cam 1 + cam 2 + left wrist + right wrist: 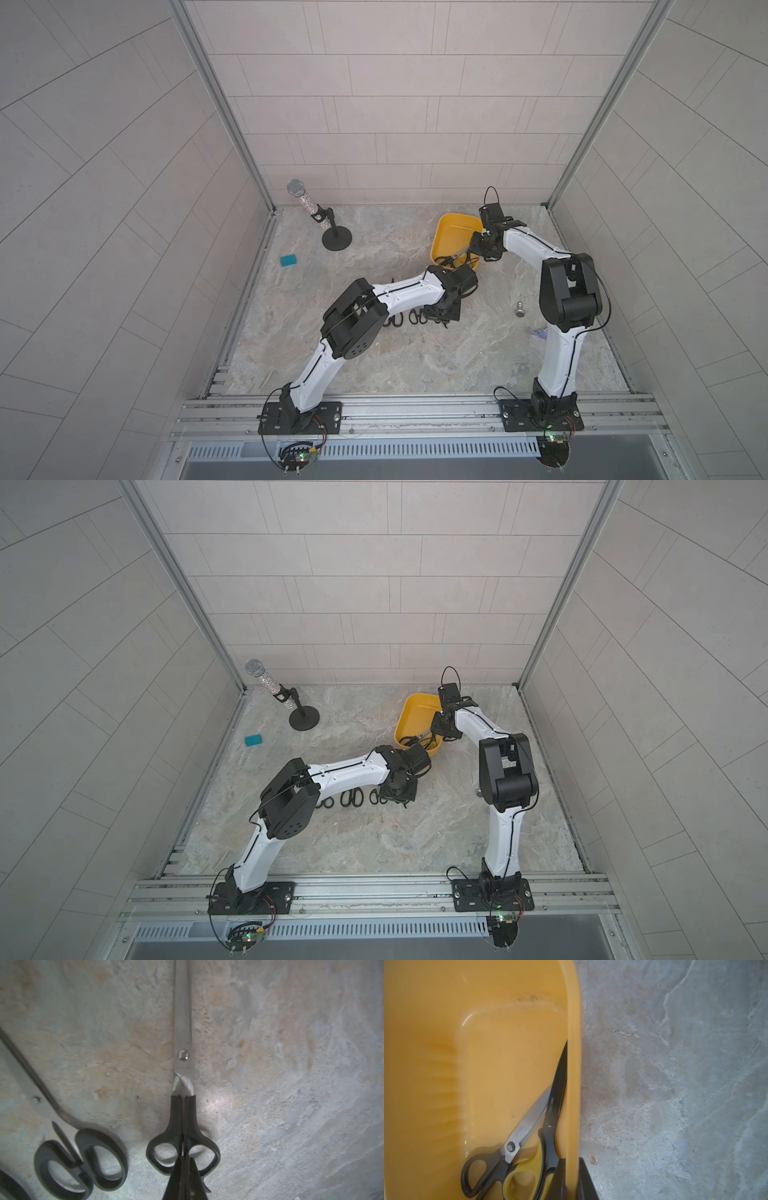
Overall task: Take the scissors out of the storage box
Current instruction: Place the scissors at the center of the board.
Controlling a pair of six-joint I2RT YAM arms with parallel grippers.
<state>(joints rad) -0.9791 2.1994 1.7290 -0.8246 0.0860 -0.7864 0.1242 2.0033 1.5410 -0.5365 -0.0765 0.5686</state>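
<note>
The right claw (572,1165) is clamped on the long wall of the storage box (517,1059). One finger (558,1180) is inside and its mate is outside, above the marble table (675,1084). Just beside the inner finger, two pairs lie bunched in the box. The yellow-handled scissors (548,1130) have black blades running along the wall. The silver-bladed scissors (512,1147) are angled against them, blades touching.

The left claw (184,1158) is drawn shut on the long steel scissors (182,1022), at the join of the handle loops. That pair lies flat on the table, outside the box. Just beside it is another black-handled pair (83,1157) (a further loop is cut off at the frame's corner).

In a top view, the box sits toward the table's far right. Well apart, on the far left, are a microphone on its stand (316,212) and a teal block (288,260).
</note>
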